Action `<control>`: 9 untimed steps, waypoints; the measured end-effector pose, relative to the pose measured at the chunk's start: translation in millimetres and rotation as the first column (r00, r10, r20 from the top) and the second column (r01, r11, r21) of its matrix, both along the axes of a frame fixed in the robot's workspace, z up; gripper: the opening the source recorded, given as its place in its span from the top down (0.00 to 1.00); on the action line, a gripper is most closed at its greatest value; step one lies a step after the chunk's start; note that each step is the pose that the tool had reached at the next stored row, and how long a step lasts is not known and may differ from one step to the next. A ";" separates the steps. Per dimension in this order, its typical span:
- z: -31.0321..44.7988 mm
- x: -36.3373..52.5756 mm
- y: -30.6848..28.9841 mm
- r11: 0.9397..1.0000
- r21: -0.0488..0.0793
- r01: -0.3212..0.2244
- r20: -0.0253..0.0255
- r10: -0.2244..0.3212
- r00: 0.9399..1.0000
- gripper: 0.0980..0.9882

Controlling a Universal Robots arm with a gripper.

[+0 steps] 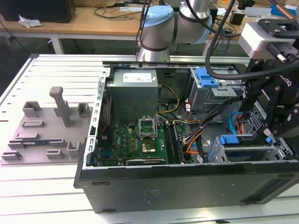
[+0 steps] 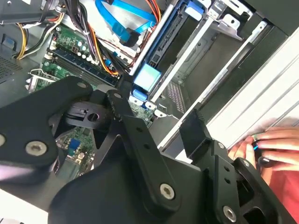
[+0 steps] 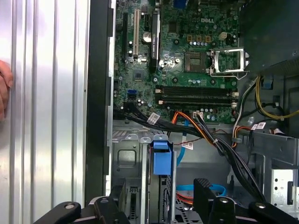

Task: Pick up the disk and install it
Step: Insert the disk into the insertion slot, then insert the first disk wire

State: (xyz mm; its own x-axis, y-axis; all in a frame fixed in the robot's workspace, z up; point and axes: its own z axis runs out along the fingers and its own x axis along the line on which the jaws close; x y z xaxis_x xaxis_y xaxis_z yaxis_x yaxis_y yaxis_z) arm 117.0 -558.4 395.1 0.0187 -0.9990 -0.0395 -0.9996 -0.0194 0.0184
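The gripper [image 3: 161,189], fingers [image 3: 205,191] spread and empty, hangs over the disk [image 3: 162,162], seated edge-up in the drive cage [image 3: 126,158] beside the motherboard [image 3: 187,60]; its label is hidden. The second wrist view shows a person's hand [image 2: 273,149] outside the case [image 2: 243,70].

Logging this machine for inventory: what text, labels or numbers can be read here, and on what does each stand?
White sticker on the power-supply box: too small to read.
White print on the motherboard: a maker's logo, plus component codes too small to read.
White cable tags: blurred, unreadable.
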 end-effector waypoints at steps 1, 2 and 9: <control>0.0 0.0 0.0 1.000 0.000 0.000 0.000 0.000 1.000 0.34; 0.0 0.0 0.0 1.000 0.000 0.000 0.000 0.000 1.000 0.34; 0.0 0.0 0.0 1.000 -0.001 0.000 0.000 0.000 1.000 0.34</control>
State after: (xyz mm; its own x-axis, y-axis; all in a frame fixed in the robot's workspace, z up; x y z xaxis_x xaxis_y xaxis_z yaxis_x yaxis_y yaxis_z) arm 117.0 -558.4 395.0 0.0187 -0.9991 -0.0385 -0.9996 -0.0194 0.0184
